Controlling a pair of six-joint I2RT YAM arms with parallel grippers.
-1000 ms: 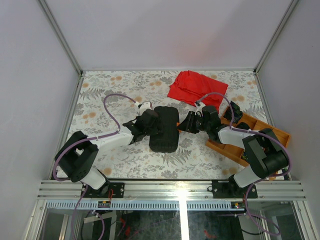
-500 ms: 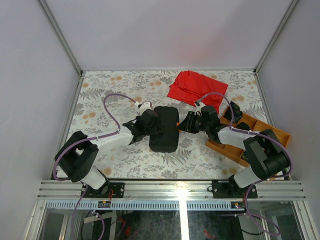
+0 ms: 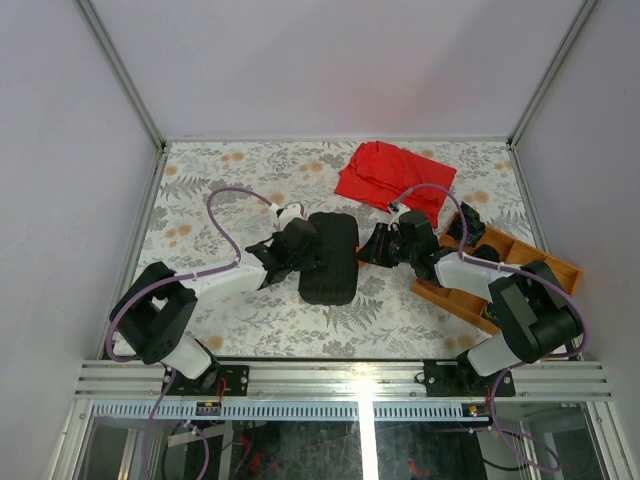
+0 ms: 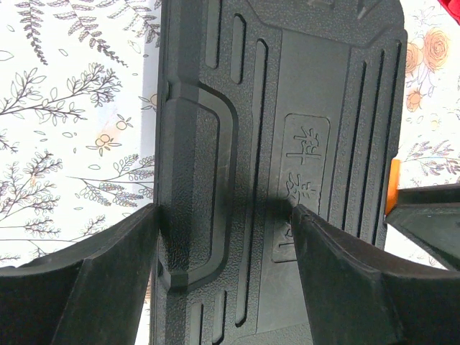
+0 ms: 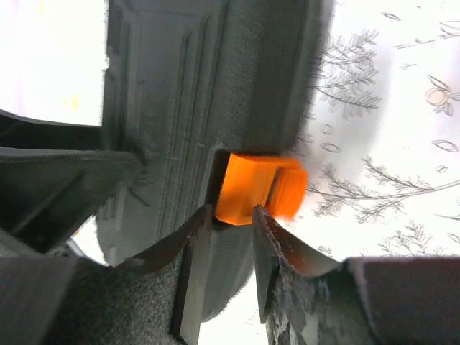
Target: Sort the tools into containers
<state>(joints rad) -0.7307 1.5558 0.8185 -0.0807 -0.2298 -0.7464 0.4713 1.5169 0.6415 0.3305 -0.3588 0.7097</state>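
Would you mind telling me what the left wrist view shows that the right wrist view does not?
Only the left wrist view shows the embossed characters on the black case, under the spread left claw. Only the right wrist view shows the two tips of the right claw right at the orange latch. Both show the case, the latch and the floral table cover.
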